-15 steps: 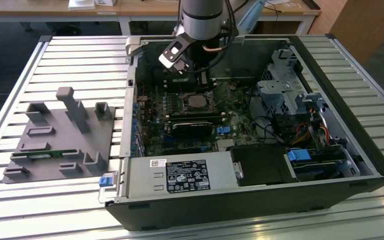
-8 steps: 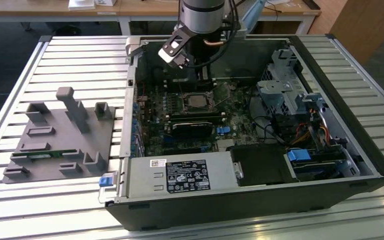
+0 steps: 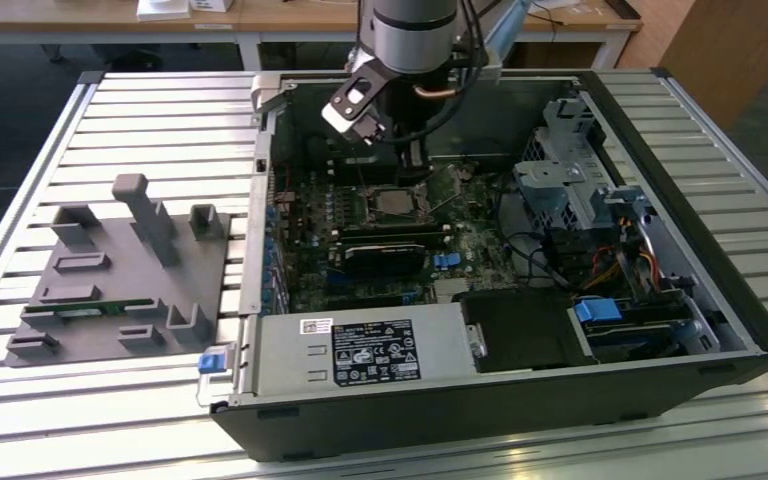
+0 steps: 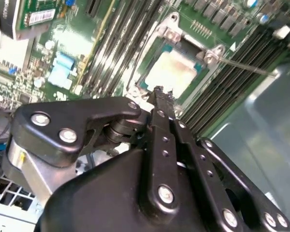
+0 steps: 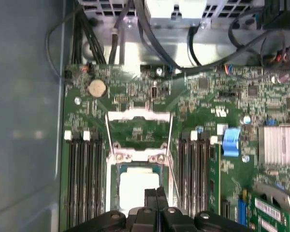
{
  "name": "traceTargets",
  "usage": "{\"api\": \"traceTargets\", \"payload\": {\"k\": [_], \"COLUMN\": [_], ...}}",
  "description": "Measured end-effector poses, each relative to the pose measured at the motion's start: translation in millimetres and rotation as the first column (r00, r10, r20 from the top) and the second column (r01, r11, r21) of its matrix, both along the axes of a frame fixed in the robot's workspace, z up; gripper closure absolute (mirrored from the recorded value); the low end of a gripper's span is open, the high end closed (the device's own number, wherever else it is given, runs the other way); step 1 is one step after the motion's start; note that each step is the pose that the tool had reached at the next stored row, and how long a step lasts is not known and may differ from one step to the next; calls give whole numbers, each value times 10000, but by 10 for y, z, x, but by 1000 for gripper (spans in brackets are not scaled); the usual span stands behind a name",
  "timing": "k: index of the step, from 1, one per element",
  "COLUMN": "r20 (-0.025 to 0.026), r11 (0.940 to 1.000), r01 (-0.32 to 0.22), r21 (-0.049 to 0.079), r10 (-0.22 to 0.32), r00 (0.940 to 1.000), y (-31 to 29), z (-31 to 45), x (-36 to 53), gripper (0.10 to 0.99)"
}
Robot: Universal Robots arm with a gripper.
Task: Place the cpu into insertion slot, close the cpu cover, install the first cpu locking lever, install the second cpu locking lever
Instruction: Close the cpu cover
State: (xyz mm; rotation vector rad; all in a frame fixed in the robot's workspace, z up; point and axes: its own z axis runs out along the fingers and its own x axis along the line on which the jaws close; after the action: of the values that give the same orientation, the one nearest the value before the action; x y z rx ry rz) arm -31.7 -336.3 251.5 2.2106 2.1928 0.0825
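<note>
One cpu [image 3: 392,205] lies in the insertion slot [image 5: 112,186] near the exterior view's centre, inside the open computer case [image 3: 491,420]. Just above it hangs the claw [image 5: 156,192], clenched, fingertips [image 5: 151,195] pressed together.

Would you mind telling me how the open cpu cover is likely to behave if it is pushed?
The cpu cover is a thin metal frame with a window, so probably light yet fairly stiff. It looks hinged at the edge of the insertion slot, so a push would likely swing it, not slide it. Its shiny surface may slip under the claw.
</note>
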Motion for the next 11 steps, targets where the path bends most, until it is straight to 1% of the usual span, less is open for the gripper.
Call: {"api": "traceTargets", "payload": {"k": [3, 4, 6, 9, 11], "r20": [-83, -118, -172, -219, -246], "r11": [10000, 10000, 10000, 10000, 10000], "r01": [0, 0, -2, 0, 1], "r21": [5, 12, 13, 16, 21], "r10": [0, 1, 2, 1, 0], "r00": [10000, 9999, 9999, 9998, 9997], "y": [0, -1, -1, 0, 0], "z": [-1, -1, 10, 55, 58], "x": [129, 162, 181, 191, 217], "gripper": [980, 980, 980, 980, 980]}}
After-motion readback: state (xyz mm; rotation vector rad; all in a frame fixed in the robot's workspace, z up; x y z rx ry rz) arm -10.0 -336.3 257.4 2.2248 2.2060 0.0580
